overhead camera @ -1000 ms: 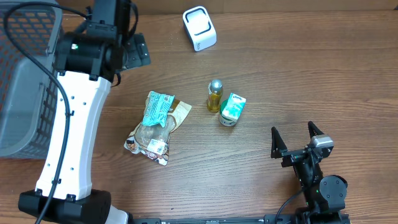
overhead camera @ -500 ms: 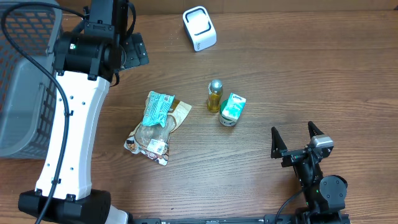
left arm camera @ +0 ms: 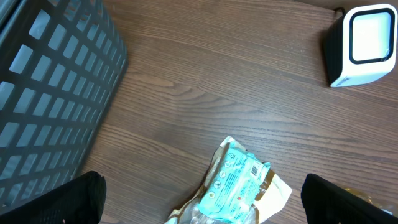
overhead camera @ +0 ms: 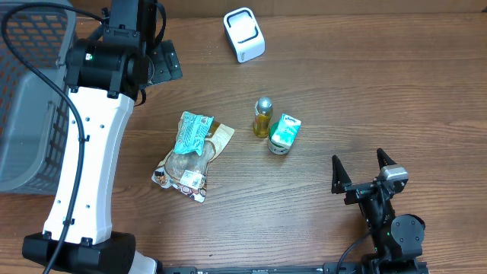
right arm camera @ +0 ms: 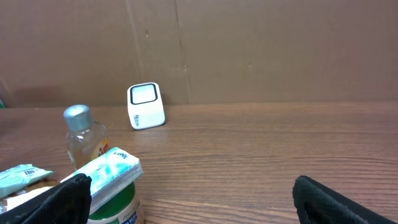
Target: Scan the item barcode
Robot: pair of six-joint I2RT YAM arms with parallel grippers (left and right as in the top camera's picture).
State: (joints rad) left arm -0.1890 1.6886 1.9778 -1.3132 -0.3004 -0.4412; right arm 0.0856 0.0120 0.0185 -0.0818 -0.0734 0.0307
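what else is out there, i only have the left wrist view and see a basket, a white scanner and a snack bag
observer: A small bottle with a silver cap stands upright to the right of the snack bag.
operator: anything by the bottle
observer: A green and white container sits close on the bottle's right. I cannot tell whether they touch.
operator: and the right arm
observer: The right gripper is open and empty, back toward the robot's side of the container and apart from every item.
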